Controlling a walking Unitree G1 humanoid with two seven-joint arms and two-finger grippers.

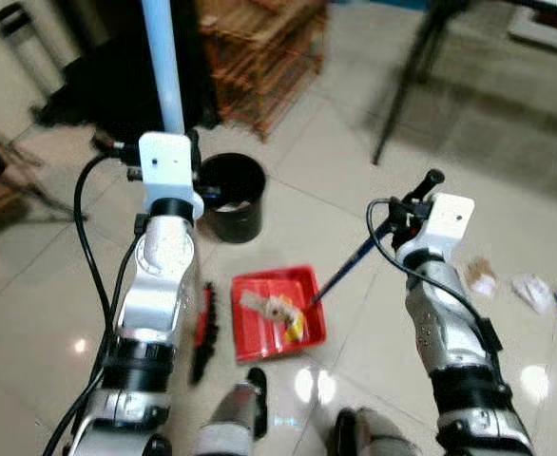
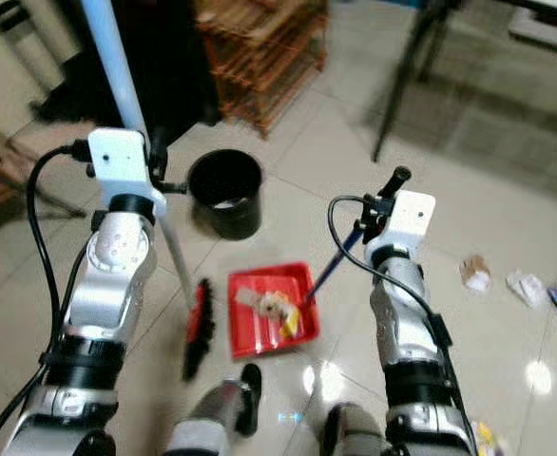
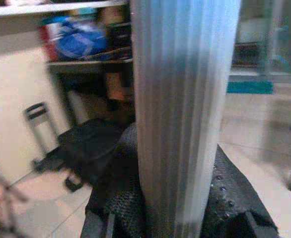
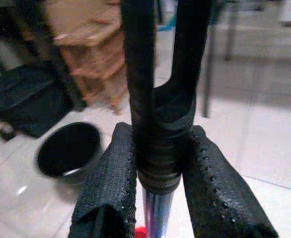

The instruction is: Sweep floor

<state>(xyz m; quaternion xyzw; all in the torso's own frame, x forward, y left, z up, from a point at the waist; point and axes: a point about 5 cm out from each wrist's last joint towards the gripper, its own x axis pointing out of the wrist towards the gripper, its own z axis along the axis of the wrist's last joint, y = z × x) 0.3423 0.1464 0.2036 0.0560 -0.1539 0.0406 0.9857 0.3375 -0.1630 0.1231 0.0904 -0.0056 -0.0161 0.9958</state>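
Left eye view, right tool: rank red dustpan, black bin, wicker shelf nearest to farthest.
From the right tool, shut on the dustpan handle:
1. Red dustpan, on the floor below and to its left, holding scraps.
2. Black bin, farther left, beside the left arm.
3. Wicker shelf, at the back, beyond the bin.

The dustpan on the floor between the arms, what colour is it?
Red. The dustpan shows best in the left eye view, with scraps of litter lying in it.
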